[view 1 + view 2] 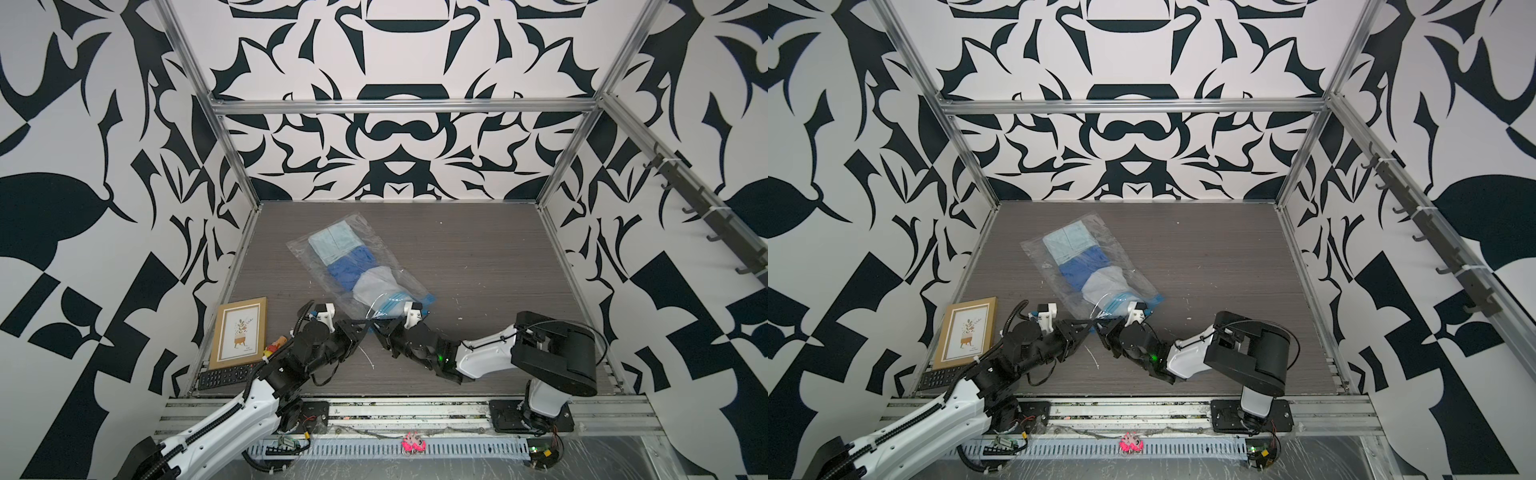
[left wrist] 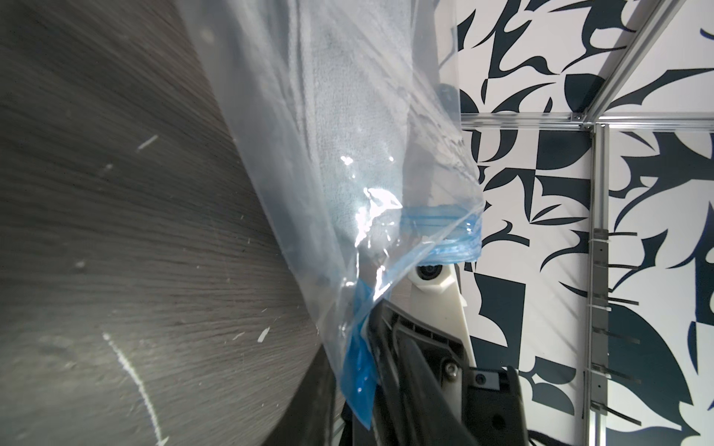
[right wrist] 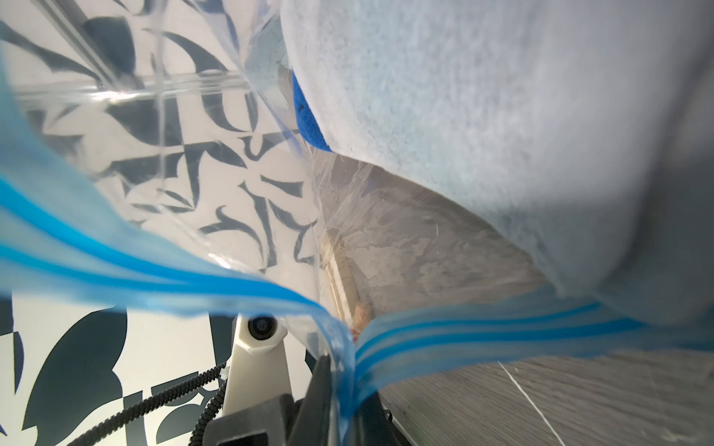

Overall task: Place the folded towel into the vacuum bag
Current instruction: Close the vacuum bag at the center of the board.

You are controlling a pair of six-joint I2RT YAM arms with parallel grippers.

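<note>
Right wrist view: the right gripper (image 3: 345,386) is clamped on the blue zip strip (image 3: 483,328) at the mouth of the vacuum bag (image 3: 174,127). The plastic is pinched between its black fingers, and the mouth gapes open. In the left wrist view the left gripper (image 2: 371,347) sits against the same strip; whether its jaws have closed on the plastic cannot be told. In both top views the two grippers meet almost tip to tip at the bag's near end, over the wood-grain table (image 1: 478,257). The bag runs diagonally away toward the back left. Inside it a pale towel (image 1: 374,286) lies just within the mouth, its near end reaching the zip strip. Beyond it come a dark blue towel (image 1: 351,268) and, at the closed far end, a light blue towel (image 1: 332,243). A picture frame (image 1: 239,332) and a remote control (image 1: 224,376) sit at the table's near left corner.
</note>
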